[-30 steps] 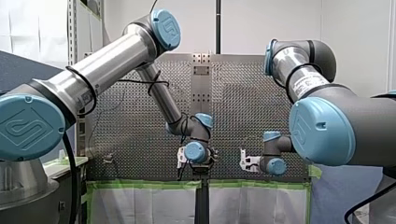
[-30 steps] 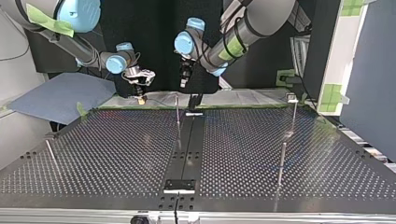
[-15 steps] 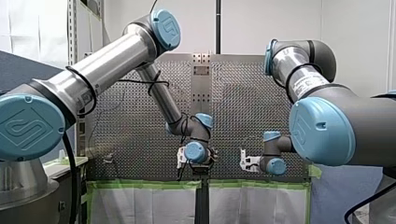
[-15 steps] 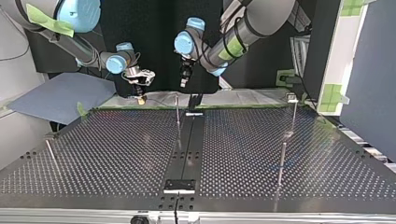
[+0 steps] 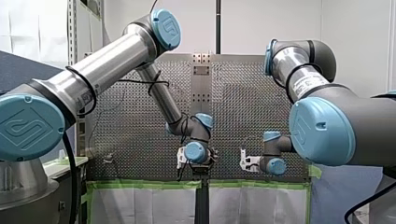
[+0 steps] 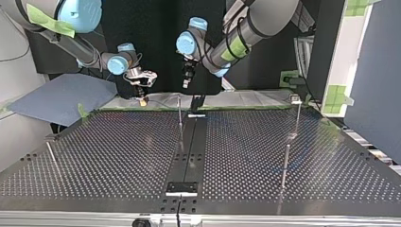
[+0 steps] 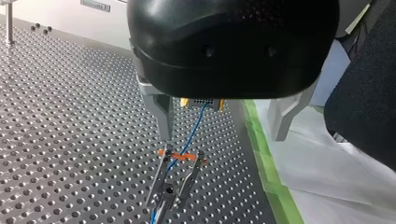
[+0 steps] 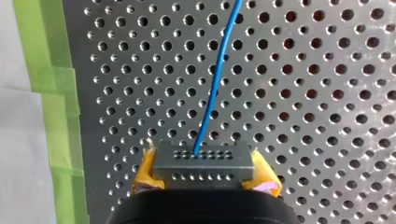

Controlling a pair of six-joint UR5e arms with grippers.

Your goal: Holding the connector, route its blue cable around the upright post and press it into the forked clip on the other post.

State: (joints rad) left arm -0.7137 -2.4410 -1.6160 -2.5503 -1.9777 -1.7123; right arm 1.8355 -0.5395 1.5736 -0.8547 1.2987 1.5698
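Observation:
My right gripper (image 8: 204,178) is shut on the grey connector (image 8: 203,163), yellow pads (image 8: 144,176) on both sides. The blue cable (image 8: 215,84) leaves the connector's face and runs away over the perforated plate. In the left wrist view my left gripper (image 7: 222,136) hangs open, metal fingers (image 7: 163,116) wide apart and empty. Under it stands the forked clip (image 7: 175,179) with an orange band; the blue cable (image 7: 194,126) runs from the connector (image 7: 201,101) down between its prongs. In the top view my right gripper (image 6: 141,92) is at the left, my left gripper (image 6: 187,81) just right of it above the thin post (image 6: 180,116).
More thin upright posts stand at the top view's right (image 6: 297,116), right front (image 6: 285,163) and left (image 6: 51,153). A black strip (image 6: 187,156) runs down the table's middle. Green tape (image 7: 266,158) edges the plate near the grippers, with white sheeting beyond.

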